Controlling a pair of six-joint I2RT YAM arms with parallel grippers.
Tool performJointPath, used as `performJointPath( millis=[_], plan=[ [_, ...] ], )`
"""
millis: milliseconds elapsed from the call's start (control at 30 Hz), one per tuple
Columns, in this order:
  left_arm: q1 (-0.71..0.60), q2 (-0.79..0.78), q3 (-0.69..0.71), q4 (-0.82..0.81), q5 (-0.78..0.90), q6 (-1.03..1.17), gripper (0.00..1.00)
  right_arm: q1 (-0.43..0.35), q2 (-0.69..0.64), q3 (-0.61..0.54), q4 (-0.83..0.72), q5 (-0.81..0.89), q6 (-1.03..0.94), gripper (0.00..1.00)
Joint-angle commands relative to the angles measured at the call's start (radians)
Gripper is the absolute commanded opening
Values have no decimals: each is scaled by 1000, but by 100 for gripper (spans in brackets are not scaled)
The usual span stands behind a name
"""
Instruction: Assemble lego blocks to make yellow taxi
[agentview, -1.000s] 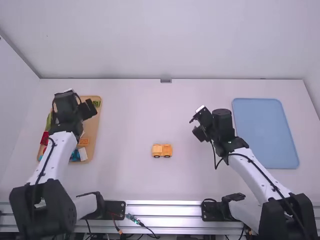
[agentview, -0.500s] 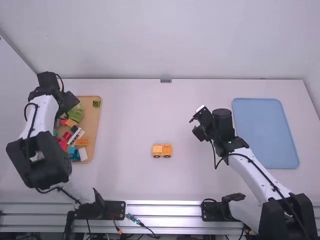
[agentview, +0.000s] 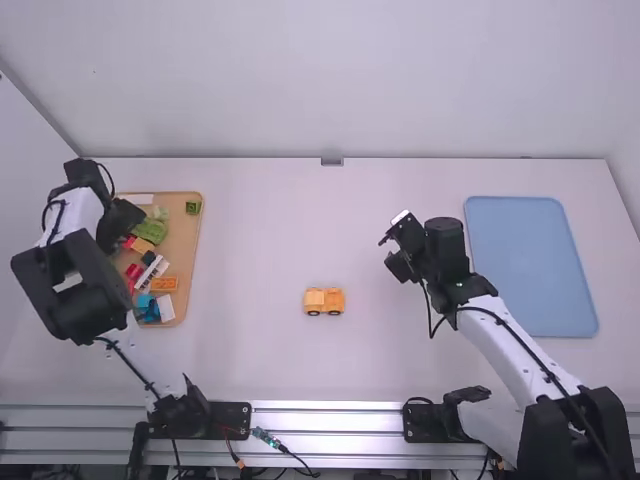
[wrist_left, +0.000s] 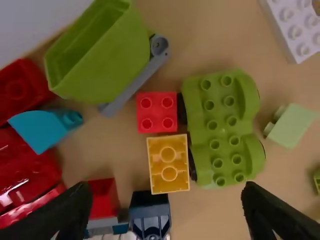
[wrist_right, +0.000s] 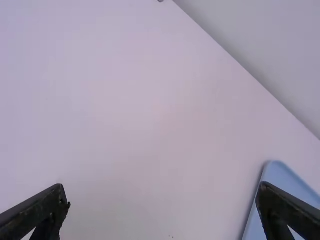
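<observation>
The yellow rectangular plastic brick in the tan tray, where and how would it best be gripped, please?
Probably its long sides, from above: the yellow brick lies flat, hollow underside up, with a red square brick close by one end. A green wheeled base crowds one long side, so the finger there may need easing in.

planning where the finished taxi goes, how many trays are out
2. A wood-coloured rectangular tray holding mixed lego blocks is left of the small orange-yellow wheeled lego build; a flat pale blue rectangular tray is at the far right.
</observation>
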Motion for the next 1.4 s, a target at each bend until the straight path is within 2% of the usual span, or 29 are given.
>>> performJointPath(
  millis=[0,133,167,733,867,1133,1367],
  plan=[
    [2,4,-45,8,29,-5,73,3,-14,-5,-3,0,7,99],
    [1,4,-108,61,53,-10,67,3,-14,-5,-3,-3,7,99],
    [2,4,-131,85,69,-10,57,3,-14,-5,-3,-1,7,99],
    [2,4,-282,314,76,-10,52,3,-14,-5,-11,-1,7,99],
    [2,5,-289,325,50,-32,52,3,-14,-5,-11,-2,7,99],
    [2,5,-294,333,50,-36,45,3,-14,-5,-15,-2,6,99],
    [2,6,-308,347,51,-36,46,3,-14,-5,-23,-1,7,99]
  ],
)
